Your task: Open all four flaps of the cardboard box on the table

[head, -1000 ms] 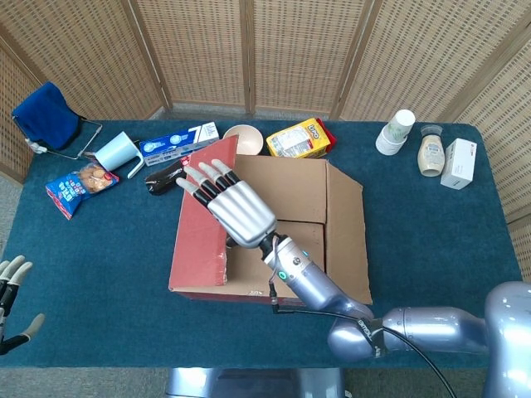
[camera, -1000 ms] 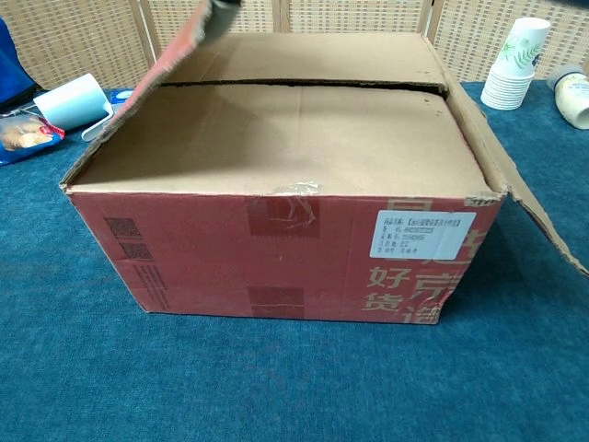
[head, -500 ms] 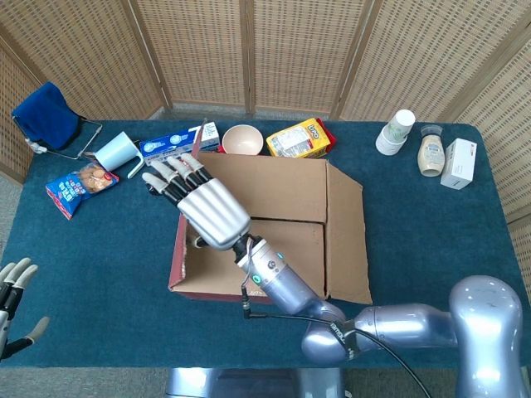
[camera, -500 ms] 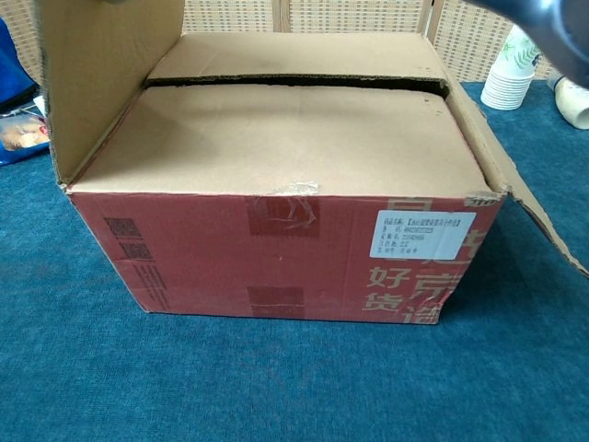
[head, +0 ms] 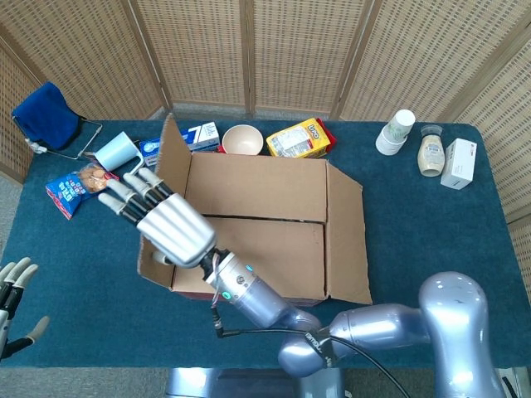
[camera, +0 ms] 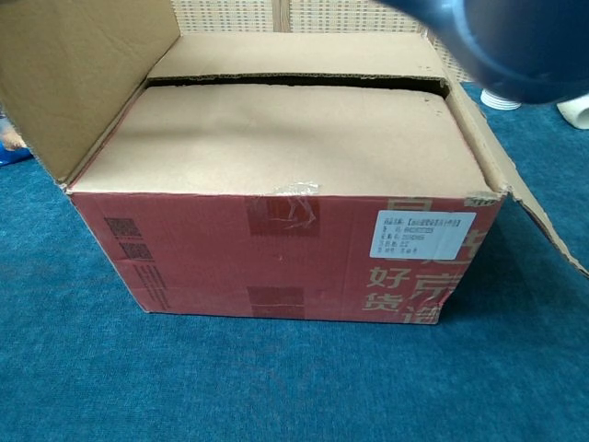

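My right hand (head: 170, 228) sits left of centre in the head view, fingers (head: 124, 192) stretched flat and slightly apart, holding nothing, its palm side down against the raised left flap (head: 170, 157) of the cardboard box (head: 265, 224). My forearm runs from the hand down toward the bottom centre of the frame. My left hand (head: 12, 286) shows only at the lower left edge, fingers spread and empty.

The box stands mid-frame on the blue tablecloth (head: 431, 240). Its left flap tilts outward, its right flap (head: 344, 236) lies folded out, and the two inner flaps lie flat and closed. In the chest view the box front (camera: 285, 253) takes up the middle of the frame, red with a white label (camera: 421, 234).

Behind the box are a bowl (head: 243, 139), a yellow packet (head: 299, 138) and a cup (head: 116, 152); a woven screen (head: 290, 50) closes the back.
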Robot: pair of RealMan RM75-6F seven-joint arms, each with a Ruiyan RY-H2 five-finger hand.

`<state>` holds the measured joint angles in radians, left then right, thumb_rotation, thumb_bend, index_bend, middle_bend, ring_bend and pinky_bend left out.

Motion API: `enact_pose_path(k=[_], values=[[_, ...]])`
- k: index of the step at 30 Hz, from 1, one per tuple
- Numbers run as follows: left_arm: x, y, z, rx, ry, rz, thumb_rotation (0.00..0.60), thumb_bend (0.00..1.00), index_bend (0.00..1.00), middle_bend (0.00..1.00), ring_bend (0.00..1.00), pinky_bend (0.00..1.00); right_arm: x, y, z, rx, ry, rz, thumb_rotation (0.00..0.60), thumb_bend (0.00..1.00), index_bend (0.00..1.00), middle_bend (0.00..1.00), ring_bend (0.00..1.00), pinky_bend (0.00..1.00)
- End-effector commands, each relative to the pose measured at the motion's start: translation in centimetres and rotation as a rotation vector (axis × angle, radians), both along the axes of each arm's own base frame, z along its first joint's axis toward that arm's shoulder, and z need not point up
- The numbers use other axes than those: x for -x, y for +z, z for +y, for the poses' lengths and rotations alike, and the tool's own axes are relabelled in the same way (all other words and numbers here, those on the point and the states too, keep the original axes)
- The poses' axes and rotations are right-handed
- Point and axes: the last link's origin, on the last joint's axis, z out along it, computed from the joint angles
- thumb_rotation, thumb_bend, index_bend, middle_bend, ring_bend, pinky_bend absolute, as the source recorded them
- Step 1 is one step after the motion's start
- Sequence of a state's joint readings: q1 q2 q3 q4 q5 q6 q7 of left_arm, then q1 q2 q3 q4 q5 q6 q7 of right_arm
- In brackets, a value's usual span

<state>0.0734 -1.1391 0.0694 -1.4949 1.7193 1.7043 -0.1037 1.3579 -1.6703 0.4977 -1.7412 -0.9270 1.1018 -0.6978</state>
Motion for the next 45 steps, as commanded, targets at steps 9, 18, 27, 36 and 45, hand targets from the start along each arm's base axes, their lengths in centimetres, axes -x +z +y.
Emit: enact_pose_path(k=[9,18,27,36,45], values=[[0.0,-0.1,-0.1,0.002,-0.003,0.002,0.6,0.0,0.04,0.0,0.0,0.0,-4.3,-3.8,0.6,-0.027,0.014,0.057,0.6,0.0,0.0,0.0,0.0,0.02],[0.2,-0.2,-0.1,0.013,0.002,-0.002,0.6,0.0,0.04,0.0,0.0,0.0,-2.7,-4.3,-0.7,0.032,0.011,0.113,0.6,0.0,0.0,0.0,0.0,0.02],[0.0,-0.4,-0.1,0.026,-0.004,-0.014,0.6,0.0,0.04,0.0,0.0,0.0,2.8,1.1,-2.7,0.128,-0.034,0.094,0.6,0.0,0.0,0.0,0.0,0.02],[-0.5,-0.1,-0.2,0.008,-0.017,-0.021,0.6,0.0,0.04,0.0,0.0,0.0,10.7,5.9,-3.7,0.192,-0.146,0.09,0.6,0.0,0.0,0.0,0.0,0.02],[-1.7,0.3,1.1,0.011,-0.058,-0.009,0.6,0.0,0.04,0.0,0.0,0.0,18.7,9.6,-3.0,0.215,-0.257,0.091,0.6,0.0,0.0,0.0,0.0,0.02]])
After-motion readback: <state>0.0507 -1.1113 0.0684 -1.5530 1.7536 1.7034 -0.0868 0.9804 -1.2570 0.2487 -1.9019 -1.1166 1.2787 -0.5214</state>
